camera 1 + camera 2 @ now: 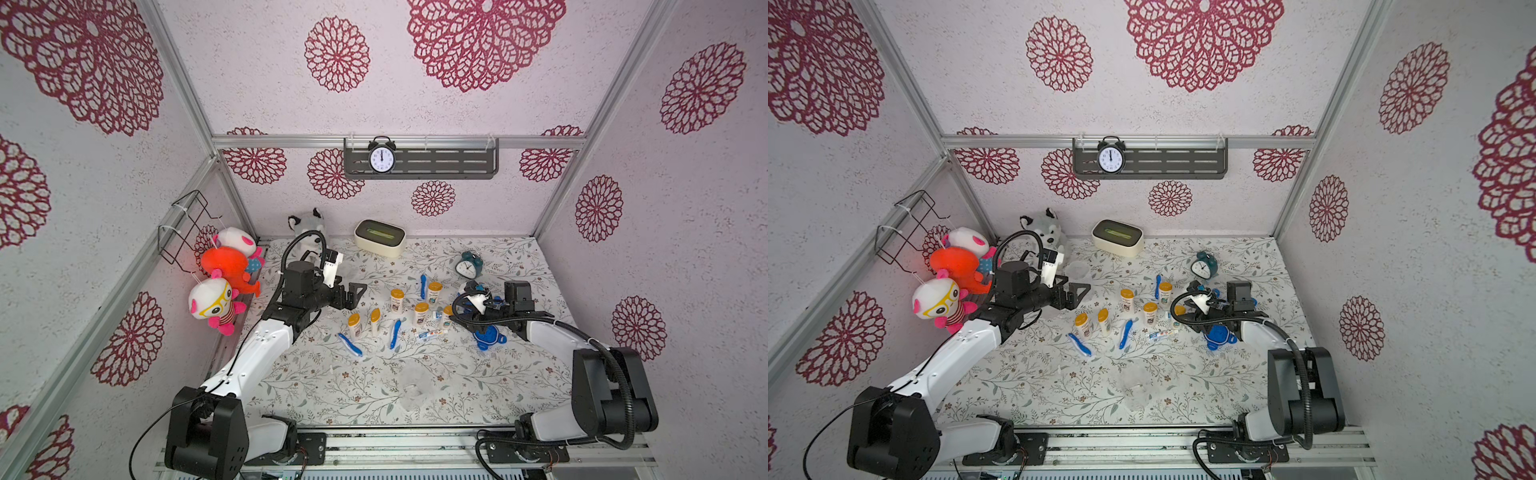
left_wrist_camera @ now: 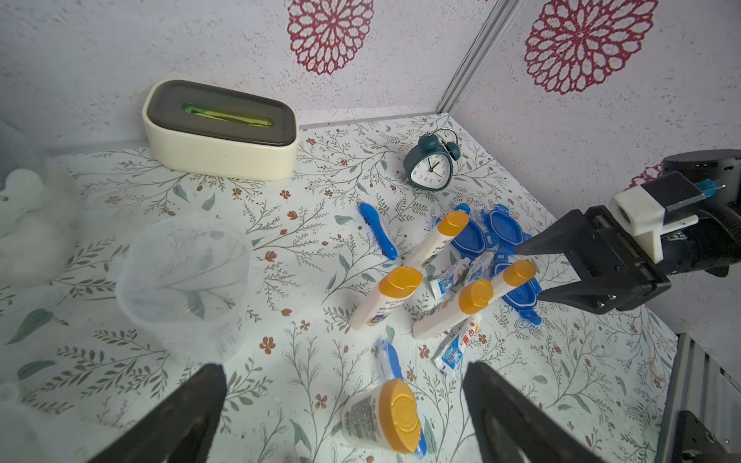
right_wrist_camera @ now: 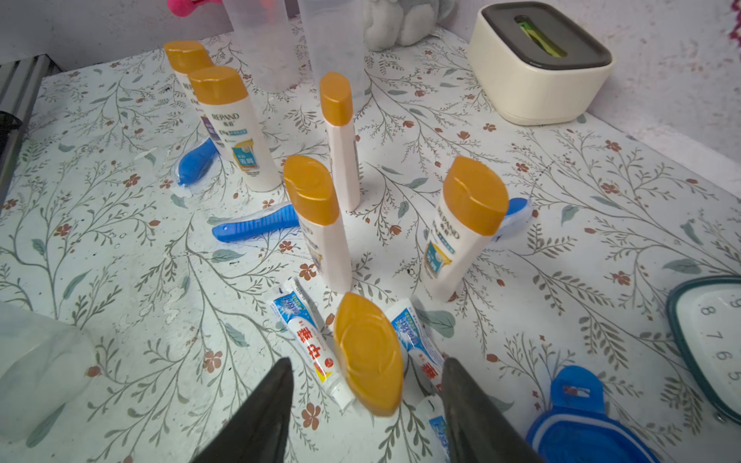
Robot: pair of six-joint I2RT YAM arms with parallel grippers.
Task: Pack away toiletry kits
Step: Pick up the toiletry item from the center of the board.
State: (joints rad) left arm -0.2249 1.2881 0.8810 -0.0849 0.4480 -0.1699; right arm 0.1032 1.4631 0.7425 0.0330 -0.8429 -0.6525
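Wide-spread left gripper (image 2: 343, 371) above mat (image 2: 280, 401), near clear cup (image 2: 184, 280); right gripper (image 3: 367, 362) part-open, straddling bottle (image 3: 369, 340) cap, gaps both sides.

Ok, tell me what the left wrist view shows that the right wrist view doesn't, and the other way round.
Left wrist only: the left pincer, open and empty, and the whole face of the teal clock.

Right wrist only: a pink plush scrap and a blurred clear cup close to the camera.

Both: the cream tissue box, orange-capped bottles, toothpaste tubes, blue toothbrushes, blue lids, and the right pincer, open on either side of one bottle's cap.
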